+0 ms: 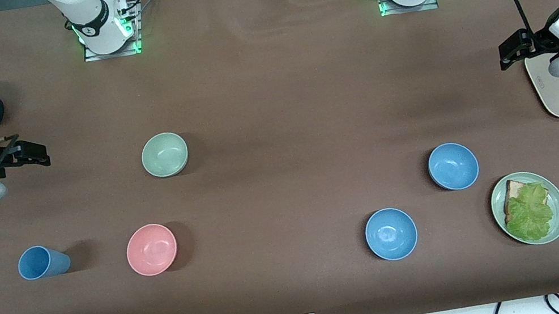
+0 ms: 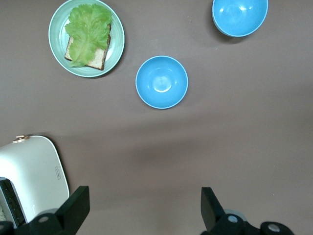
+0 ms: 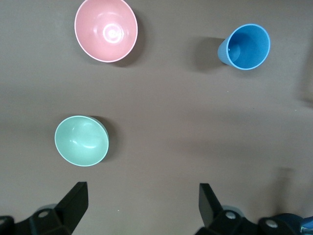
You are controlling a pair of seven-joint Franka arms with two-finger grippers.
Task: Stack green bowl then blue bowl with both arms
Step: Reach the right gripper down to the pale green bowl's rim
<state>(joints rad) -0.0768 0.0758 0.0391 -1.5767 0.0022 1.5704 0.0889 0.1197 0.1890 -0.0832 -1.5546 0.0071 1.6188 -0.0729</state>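
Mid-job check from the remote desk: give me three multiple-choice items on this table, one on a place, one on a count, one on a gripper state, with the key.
1. Where does the green bowl stand?
A. On the bare table, toward the right arm's end
B. Inside the pink bowl
C. On the plate with the bread

2. How many blue bowls are on the table?
A. One
B. Two
C. Three

3. How do the two grippers stand?
A. Both open, holding nothing
B. Left shut on a blue bowl
C. Right shut on the green bowl

Key: 1 A, it sits alone on the cloth, farther from the front camera than the pink bowl. 2 B, one blue bowl and a second blue bowl beside it; the blue cup is no bowl. 3 A, the left gripper and right gripper show spread fingers with only table between.
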